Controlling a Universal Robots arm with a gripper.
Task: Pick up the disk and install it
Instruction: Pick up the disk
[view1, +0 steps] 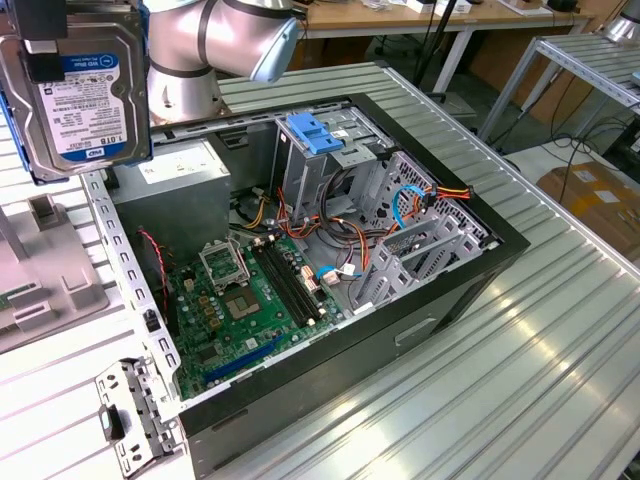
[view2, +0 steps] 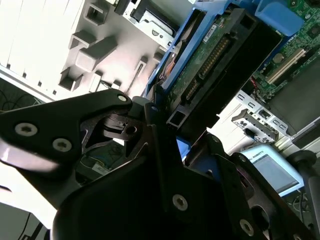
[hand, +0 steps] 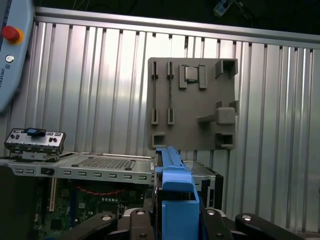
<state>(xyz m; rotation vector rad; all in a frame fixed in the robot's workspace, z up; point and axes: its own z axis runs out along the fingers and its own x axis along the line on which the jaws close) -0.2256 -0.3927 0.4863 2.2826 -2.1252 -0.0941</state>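
**Silver disk held up beside the open case**

Silver disk (view1: 80, 95) hangs in the air in the exterior view. It is just outside the case (view1: 300, 378), near the corner where the power supply (view1: 175, 185) sits, and higher than the case rim. It stands nearly upright with the label toward the camera, probably because the bay in the case takes it on edge. The arm (view1: 220, 40) rises behind the case. A blue latch (view1: 314, 132) lies on the drive cage inside the case.

In the second wrist view the gripper (view2: 175, 125) is closed on the disk. Black fingers (view2: 155, 140) clamp one end, and its green board side shows. I judge this leaves the far end free to enter the case.

In the first wrist view a blue rail (hand: 175, 200) of the disk points over the case edge toward a grey plate (hand: 192, 105) beyond the case.
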